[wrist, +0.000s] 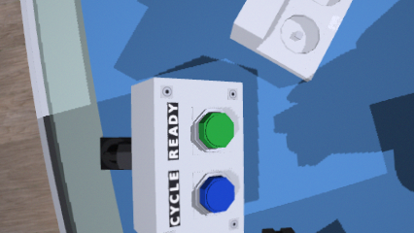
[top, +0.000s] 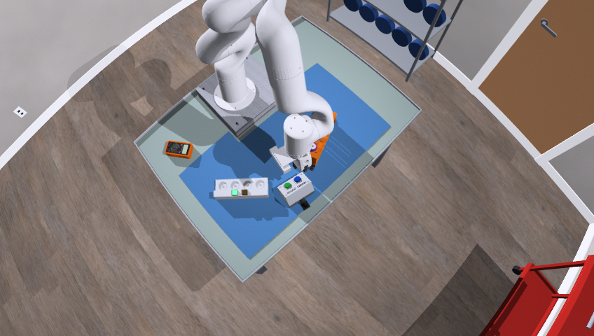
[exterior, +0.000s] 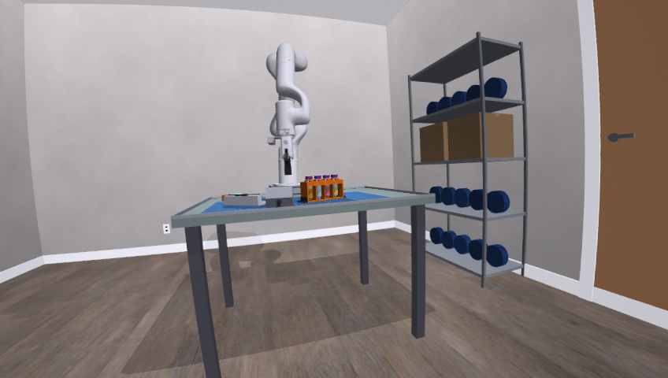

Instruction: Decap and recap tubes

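Observation:
My gripper (exterior: 287, 171) (wrist: 278, 230) is shut and empty, above the table between the decapping station and the key housing. The orange decapping station (top: 319, 156) (exterior: 304, 192) holds the tubes; purple caps sit on all of them in the exterior view. The arm hides most of them in the top view. Cap tightness cannot be told. The white cap tray (top: 261, 194) (exterior: 243, 201) has empty nests. Its green lamp (top: 234, 192) is lit and its amber lamp (top: 244, 192) is dark. The green READY key (top: 287, 185) (wrist: 217, 130) and blue CYCLE key (top: 297, 178) (wrist: 217, 194) stand out of their housing.
The white key housing (top: 298, 195) (exterior: 279, 194) (wrist: 145, 155) stands between the tray and the station, with a black part at its front. An orange multimeter (top: 178, 149) lies near the table's left edge. A blue mat (top: 250, 241) lies under the stations.

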Motion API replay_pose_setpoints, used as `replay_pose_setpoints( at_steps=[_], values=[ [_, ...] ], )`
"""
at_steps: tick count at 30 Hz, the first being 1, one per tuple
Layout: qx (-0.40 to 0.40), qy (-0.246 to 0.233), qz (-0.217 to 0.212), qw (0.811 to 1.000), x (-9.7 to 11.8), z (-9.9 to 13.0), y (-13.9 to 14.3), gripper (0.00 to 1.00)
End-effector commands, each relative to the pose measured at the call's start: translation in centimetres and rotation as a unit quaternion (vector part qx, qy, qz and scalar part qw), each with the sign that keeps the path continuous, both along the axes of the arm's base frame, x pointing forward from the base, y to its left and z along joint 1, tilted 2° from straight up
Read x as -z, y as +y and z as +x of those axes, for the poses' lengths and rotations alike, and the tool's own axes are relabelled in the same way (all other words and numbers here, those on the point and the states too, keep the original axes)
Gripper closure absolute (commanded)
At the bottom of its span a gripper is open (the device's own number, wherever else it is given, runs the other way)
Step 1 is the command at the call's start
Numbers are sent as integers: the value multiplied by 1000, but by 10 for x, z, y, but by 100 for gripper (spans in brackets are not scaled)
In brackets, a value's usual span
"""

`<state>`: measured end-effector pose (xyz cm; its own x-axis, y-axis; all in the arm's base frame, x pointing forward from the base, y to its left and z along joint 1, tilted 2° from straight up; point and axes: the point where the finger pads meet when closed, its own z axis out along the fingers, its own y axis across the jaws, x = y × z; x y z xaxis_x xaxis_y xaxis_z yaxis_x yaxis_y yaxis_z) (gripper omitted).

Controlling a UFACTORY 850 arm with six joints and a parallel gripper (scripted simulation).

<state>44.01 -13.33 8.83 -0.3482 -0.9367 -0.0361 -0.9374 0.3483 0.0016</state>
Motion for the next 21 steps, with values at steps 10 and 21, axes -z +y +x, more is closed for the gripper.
replay_pose_setpoints(
  at_steps=[10,21],
  values=[
    [0,-1,1,1000,35,3,-66,100],
    [0,-1,1,1000,50,3,-65,100]
  ],
)
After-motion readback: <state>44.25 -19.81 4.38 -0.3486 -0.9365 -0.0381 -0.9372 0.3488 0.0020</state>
